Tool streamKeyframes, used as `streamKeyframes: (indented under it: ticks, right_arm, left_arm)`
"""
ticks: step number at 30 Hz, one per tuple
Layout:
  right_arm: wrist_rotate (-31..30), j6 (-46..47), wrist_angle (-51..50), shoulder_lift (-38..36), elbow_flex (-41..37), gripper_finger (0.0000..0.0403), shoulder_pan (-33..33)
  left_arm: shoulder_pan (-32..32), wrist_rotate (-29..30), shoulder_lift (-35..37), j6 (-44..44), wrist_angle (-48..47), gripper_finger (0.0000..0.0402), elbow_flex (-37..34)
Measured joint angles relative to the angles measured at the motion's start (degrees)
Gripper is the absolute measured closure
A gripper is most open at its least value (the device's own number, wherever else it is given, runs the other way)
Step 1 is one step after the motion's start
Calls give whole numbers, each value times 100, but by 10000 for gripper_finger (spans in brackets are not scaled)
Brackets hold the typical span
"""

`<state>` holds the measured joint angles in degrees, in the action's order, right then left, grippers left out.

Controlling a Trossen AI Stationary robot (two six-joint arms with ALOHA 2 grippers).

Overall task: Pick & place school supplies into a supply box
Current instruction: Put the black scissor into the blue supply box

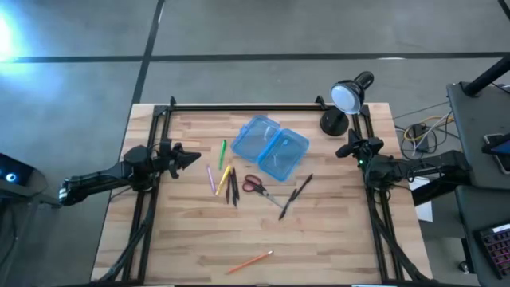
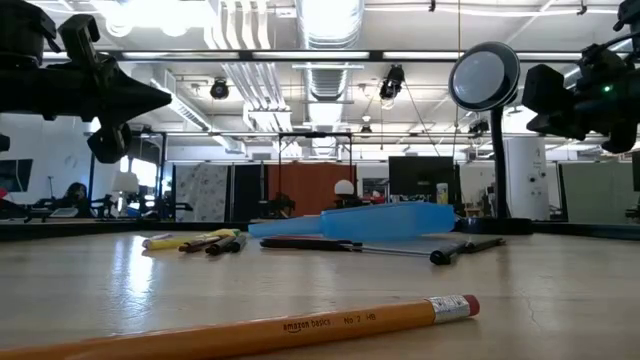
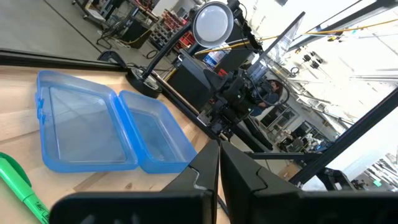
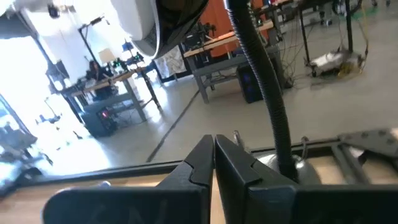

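The open translucent blue supply box (image 1: 272, 146) lies flat on the table's far middle, both halves facing up; the left wrist view also shows the box (image 3: 106, 127). Near it lie a green pen (image 1: 223, 152), a pink pen (image 1: 211, 179), a yellow pen (image 1: 225, 177), dark pens (image 1: 233, 190), red-handled scissors (image 1: 255, 185) and a black pen (image 1: 296, 196). An orange pencil (image 1: 251, 261) lies at the near edge. My left gripper (image 1: 194, 157) hovers shut, left of the pens. My right gripper (image 1: 342, 151) hovers shut, right of the box.
A black desk lamp (image 1: 343, 99) stands at the far right corner, close to my right gripper; its neck (image 4: 267, 93) rises just ahead of those fingers. A black frame rail (image 1: 247, 107) runs along the far edge. Bare wood lies between the scissors and the orange pencil.
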<state>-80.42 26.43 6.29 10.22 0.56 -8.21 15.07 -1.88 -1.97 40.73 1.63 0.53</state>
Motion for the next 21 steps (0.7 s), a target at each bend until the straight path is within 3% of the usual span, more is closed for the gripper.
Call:
streamKeyframes:
  ticks: [5,13,17,21]
  right_arm:
    - [391,1541,117,0,0,394,-2]
    - [495,3606,227,5,0,394,6]
    - [1189,4032,547,126,-2,394,13]
    - [1870,3297,2185,598,8,394,11]
  left_arm:
    - [0,0,0,0,1,402,0]
    - [0,0,0,0,0,402,-1]
    - [0,-1,-1,0,-5,402,0]
    - [0,-1,0,0,-7,402,0]
